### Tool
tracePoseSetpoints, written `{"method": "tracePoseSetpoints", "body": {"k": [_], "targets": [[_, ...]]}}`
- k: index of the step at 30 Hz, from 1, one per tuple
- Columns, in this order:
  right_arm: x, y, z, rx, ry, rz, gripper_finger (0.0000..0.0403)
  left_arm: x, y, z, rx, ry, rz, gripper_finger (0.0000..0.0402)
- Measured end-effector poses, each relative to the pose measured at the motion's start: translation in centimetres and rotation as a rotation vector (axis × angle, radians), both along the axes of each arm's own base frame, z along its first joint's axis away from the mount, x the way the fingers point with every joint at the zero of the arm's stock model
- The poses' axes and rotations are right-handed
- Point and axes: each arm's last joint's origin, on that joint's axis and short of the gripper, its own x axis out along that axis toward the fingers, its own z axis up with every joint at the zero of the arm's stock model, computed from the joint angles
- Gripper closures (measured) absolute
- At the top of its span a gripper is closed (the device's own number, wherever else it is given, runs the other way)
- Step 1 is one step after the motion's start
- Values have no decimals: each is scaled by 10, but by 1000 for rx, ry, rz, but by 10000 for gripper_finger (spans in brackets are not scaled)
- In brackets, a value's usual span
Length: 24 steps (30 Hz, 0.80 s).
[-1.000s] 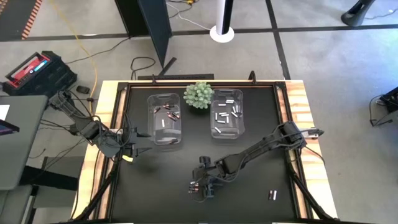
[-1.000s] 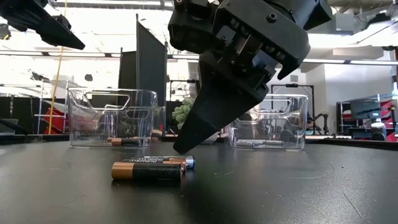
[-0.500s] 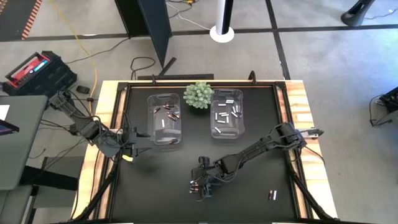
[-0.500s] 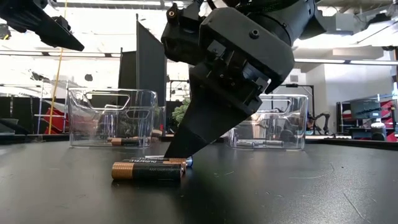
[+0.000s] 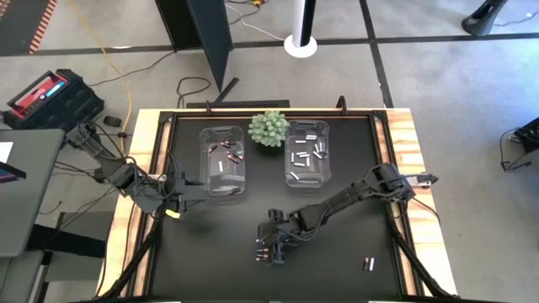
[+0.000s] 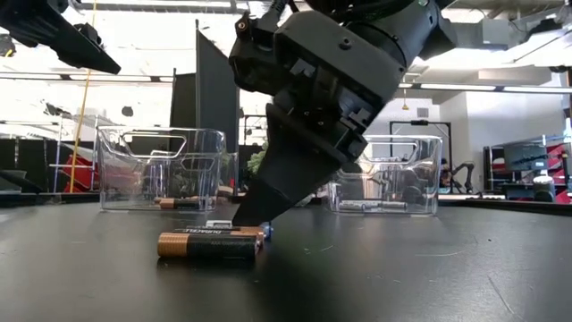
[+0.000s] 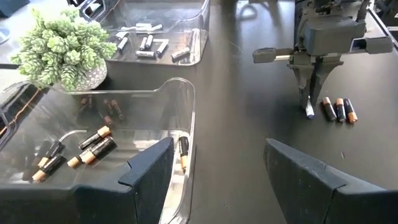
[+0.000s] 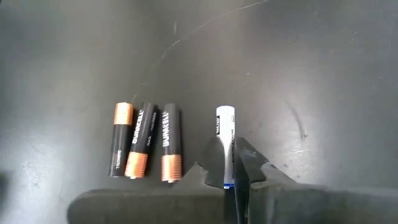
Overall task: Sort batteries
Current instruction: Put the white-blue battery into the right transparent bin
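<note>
Three dark, copper-ended batteries [image 8: 146,148] and one pale battery [image 8: 226,132] lie side by side on the black table, near its front middle. My right gripper [image 8: 231,167] reaches down to them and is shut on the pale one; the low view shows the right gripper's tips [image 6: 247,218] just behind a dark battery [image 6: 210,244]. My left gripper [image 7: 224,180] hangs open above the table's left side, beside the left clear bin [image 5: 226,160], touching nothing. Two more batteries lie at the front right. My right gripper pinches the pale battery between its two fingers [image 8: 213,163], on the battery's long sides near its blue end [image 8: 229,184]. The fingers slant down from the table's right side and run along the battery. The battery lies flat on the table.
The left bin [image 7: 106,146] holds dark batteries and the right bin [image 5: 307,153] holds pale ones. A green spiky plant [image 5: 269,128] stands between the bins at the back. Bare black tabletop lies around the row of batteries.
My right gripper has moved a little toward the table's left edge and sunk, its tips coming down onto the pale battery behind the dark ones. The batteries lie where they were.
</note>
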Motion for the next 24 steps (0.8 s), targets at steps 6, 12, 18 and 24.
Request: {"method": "tracePoseSetpoints", "body": {"k": [6, 12, 18, 24], "targets": [[3, -11, 3, -6, -1, -27, 385, 0, 0, -1, 6, 8, 0, 156], [-2, -23, 15, -48, 32, -44, 384, -1, 1, -1, 10, 13, 0, 156], [-13, -38, 35, -68, 99, -67, 384, -1, 1, -1, 11, 14, 0, 156], [-21, -50, 55, -69, 120, -89, 384, -1, 1, -1, 11, 14, 0, 156]]}}
